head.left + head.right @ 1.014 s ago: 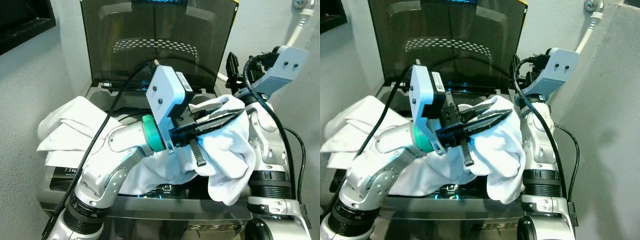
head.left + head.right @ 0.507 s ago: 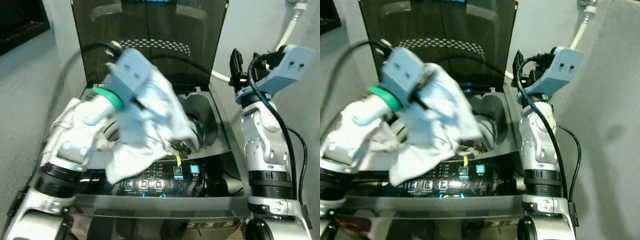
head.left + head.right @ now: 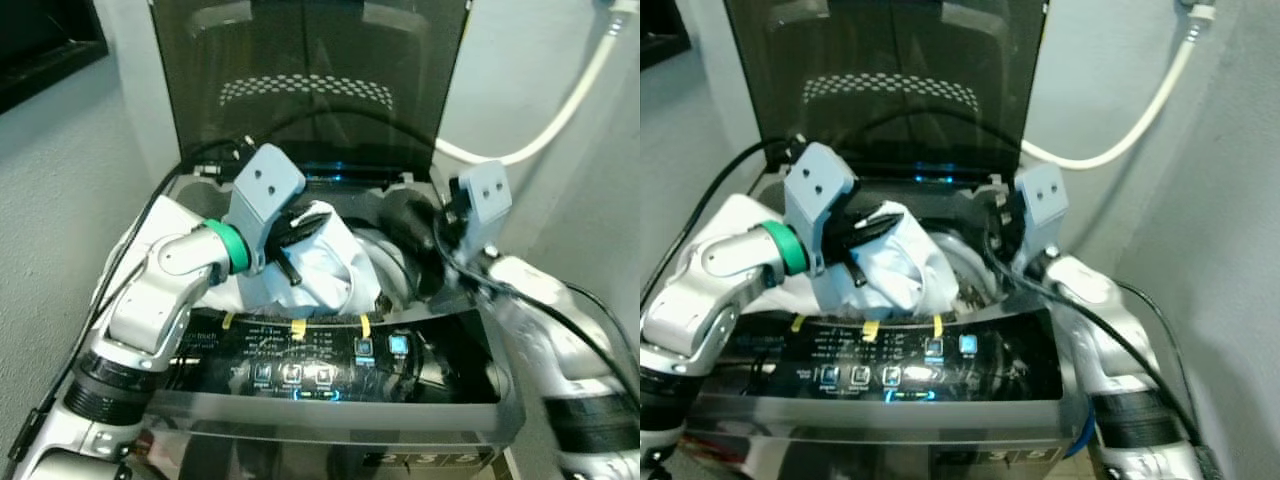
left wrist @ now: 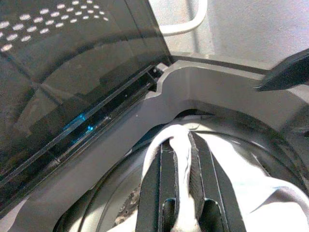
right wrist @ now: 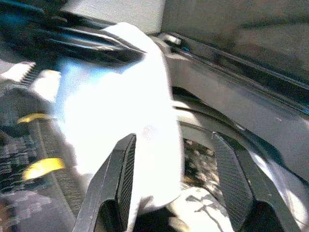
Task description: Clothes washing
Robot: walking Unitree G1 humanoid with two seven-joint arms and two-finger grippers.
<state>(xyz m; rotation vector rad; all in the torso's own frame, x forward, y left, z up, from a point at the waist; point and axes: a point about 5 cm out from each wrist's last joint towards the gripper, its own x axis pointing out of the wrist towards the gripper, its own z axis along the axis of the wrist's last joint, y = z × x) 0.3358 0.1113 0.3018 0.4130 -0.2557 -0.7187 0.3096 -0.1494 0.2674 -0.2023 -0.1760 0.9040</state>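
The top-loading washing machine (image 3: 455,330) stands with its dark lid (image 3: 310,80) raised. My left gripper (image 3: 303,222) is over the left side of the drum opening, shut on a white garment (image 3: 318,272) that hangs from it down into the drum. In the left wrist view both black fingers (image 4: 159,183) pinch a fold of the white cloth (image 4: 246,179) above the drum rim (image 4: 212,92). My right gripper (image 5: 174,140) reaches in from the right side of the opening, open, with the garment (image 5: 120,101) just in front of its fingers (image 5: 123,169).
A lit control panel (image 3: 320,365) runs along the machine's front edge. A white hose (image 3: 545,125) curves along the wall at the back right. Grey walls close in on both sides. More laundry lies inside the drum (image 5: 198,198).
My left gripper has swung the white garment from the machine's front back and down into the drum opening. My right arm has dropped from its raised pose to the drum's right side.
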